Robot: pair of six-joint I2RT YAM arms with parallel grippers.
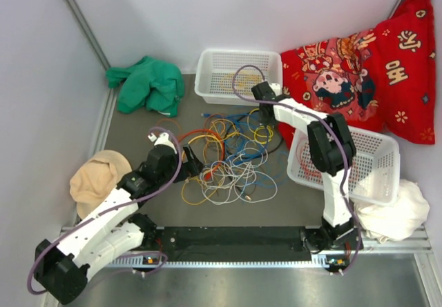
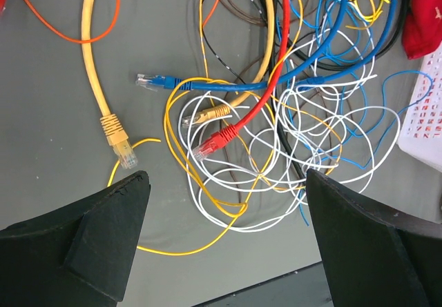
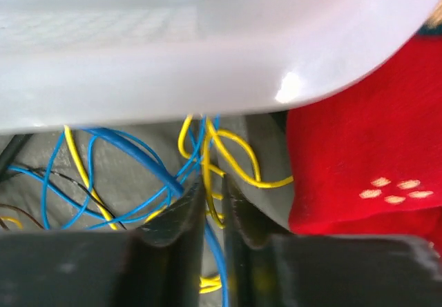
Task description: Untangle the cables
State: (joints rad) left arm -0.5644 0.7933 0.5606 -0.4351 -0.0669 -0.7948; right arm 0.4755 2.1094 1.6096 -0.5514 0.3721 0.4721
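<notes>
tangle of thin yellow, red, blue, orange and white cables (image 1: 231,156) lies on the grey bench (image 1: 135,131) between both arms. left jaws stand released, spread wide above the heap's near-left edge, touching nothing. a blue plug (image 2: 148,81), red plug (image 2: 207,147) and yellow plug (image 2: 123,145) lie just ahead of them. right jaws are clenched on a thin yellow wire (image 3: 206,162) at the heap's far edge, just beside the white perforated plastic basket (image 3: 138,58) and red printed cushion (image 3: 359,148).

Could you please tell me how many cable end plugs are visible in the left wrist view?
4: a yellow plug at left, a blue plug above centre, a tan plug and a red plug below it. Others may be hidden in the tangle.
</notes>
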